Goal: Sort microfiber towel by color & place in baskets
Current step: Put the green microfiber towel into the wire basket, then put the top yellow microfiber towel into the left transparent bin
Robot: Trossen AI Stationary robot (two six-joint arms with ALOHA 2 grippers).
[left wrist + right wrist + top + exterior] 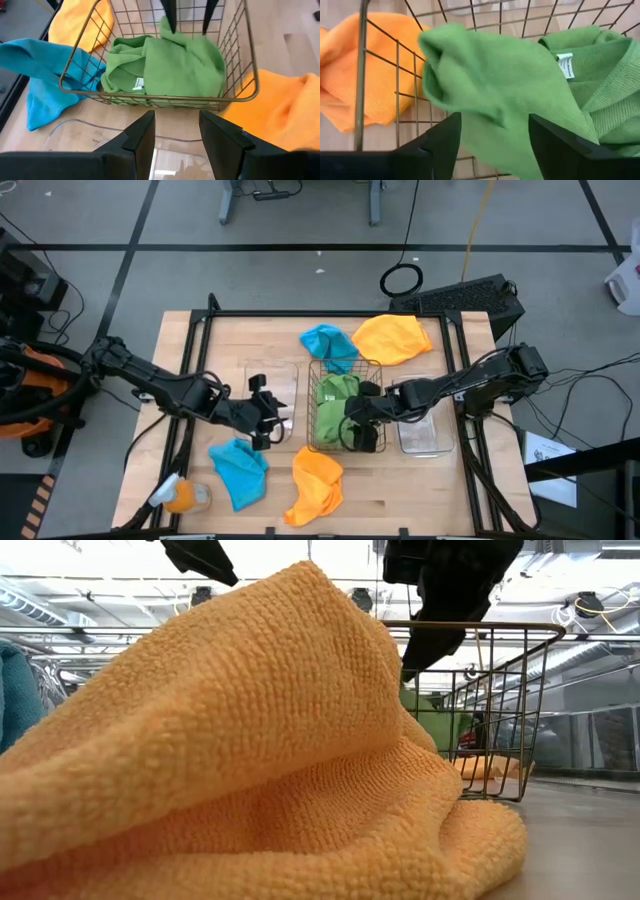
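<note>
A dark wire-mesh basket (345, 408) stands mid-table with two bright green towels (170, 65) lying in it. My right gripper (494, 120) is open over its near part, fingers either side of a raised fold of green towel (470, 65). My left gripper (176, 117) is open and holds nothing, above the left clear basket (272, 392), facing the wire basket. A clear basket (420, 435) stands to the right. Blue towels (328, 345) (240, 470) and orange-yellow towels (392, 338) (315, 485) lie loose on the table. My right gripper comes at the green towel's raised fold (485, 100) from above, slanting in over the wire basket's right side. The open fingers stand on either side of the fold. Whether they touch it, I cannot tell. The towel rests in the basket.
A small orange-and-white object (180, 495) lies at the near left corner. The near orange-yellow towel (250, 760) fills most of the low view. A dark box (470, 298) sits beyond the far right edge. Bare wood shows along the near right side (420, 490).
</note>
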